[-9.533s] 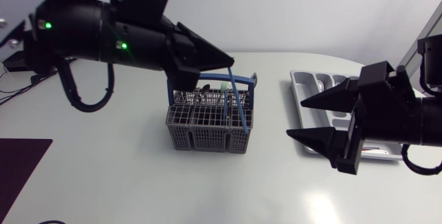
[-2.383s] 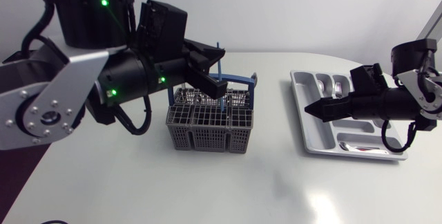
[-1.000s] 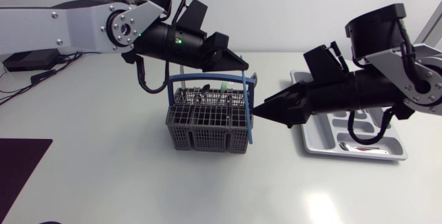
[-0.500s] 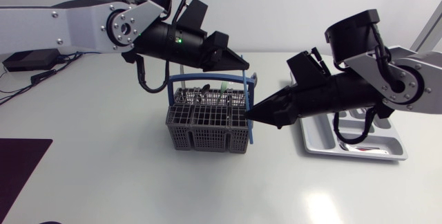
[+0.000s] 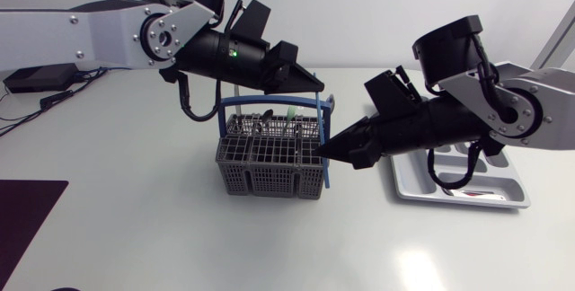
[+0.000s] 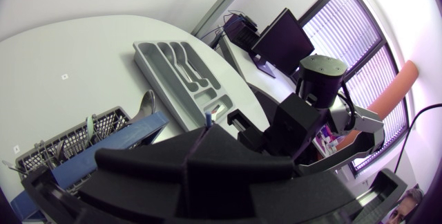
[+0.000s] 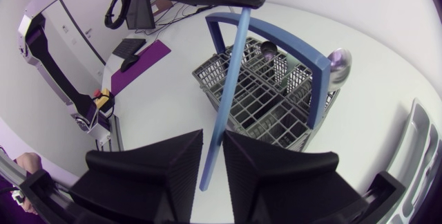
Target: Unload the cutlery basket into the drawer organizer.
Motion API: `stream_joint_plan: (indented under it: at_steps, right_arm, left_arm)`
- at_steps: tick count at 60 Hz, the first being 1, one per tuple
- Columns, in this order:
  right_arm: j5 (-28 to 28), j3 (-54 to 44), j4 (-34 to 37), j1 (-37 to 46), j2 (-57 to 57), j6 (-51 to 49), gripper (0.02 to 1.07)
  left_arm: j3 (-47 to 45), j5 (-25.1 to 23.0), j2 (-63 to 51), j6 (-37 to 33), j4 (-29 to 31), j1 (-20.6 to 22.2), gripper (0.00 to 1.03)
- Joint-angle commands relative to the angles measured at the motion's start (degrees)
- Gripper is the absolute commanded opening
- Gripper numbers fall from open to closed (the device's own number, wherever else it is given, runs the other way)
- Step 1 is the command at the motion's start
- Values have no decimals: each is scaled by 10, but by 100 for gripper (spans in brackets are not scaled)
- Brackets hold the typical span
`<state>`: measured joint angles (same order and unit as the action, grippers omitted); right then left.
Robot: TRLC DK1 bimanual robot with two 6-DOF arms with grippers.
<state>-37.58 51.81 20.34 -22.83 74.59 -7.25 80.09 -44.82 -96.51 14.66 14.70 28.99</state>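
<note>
The grey wire cutlery basket (image 5: 269, 158) stands mid-table with its blue handle (image 5: 268, 101) raised. Cutlery stands in it, including a metal spoon (image 7: 338, 62). Above the basket's right end my left gripper (image 5: 316, 84) (image 6: 199, 135) is shut on the top of a long thin blue utensil (image 5: 321, 122) (image 7: 231, 72), which hangs down along the basket's side. My right gripper (image 5: 327, 150) (image 7: 213, 135) is at the utensil's lower part. Its fingers stand narrowly apart around the stick, with thin gaps on both sides. The grey drawer organizer (image 5: 402, 176) (image 6: 156, 50) lies to the right.
Several pieces of cutlery lie in the organizer's compartments (image 5: 467, 193). A dark purple mat (image 5: 22, 215) lies at the table's left front corner. The front of the table is bare white surface (image 5: 269, 246).
My right gripper has moved left from the organizer to the blue utensil, and its fingers have narrowed around it. The left arm has moved lower with the utensil.
</note>
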Motion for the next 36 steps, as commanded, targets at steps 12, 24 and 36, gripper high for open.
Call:
stream_joint_plan:
  at_steps: [12, 24, 36]
  right_arm:
    - [1, 2, -1, -4, 4, 8, 10]
    - [-2, -2, 13, -7, -8, 2, 9]
    - [-2, -5, 54, 1, -37, -19, 9]
  left_arm:
    - [10, -9, -8, 15, -8, -6, 14]
    - [13, -9, 2, 17, -14, -13, 37]
    - [45, -10, 62, 45, -43, -55, 92]
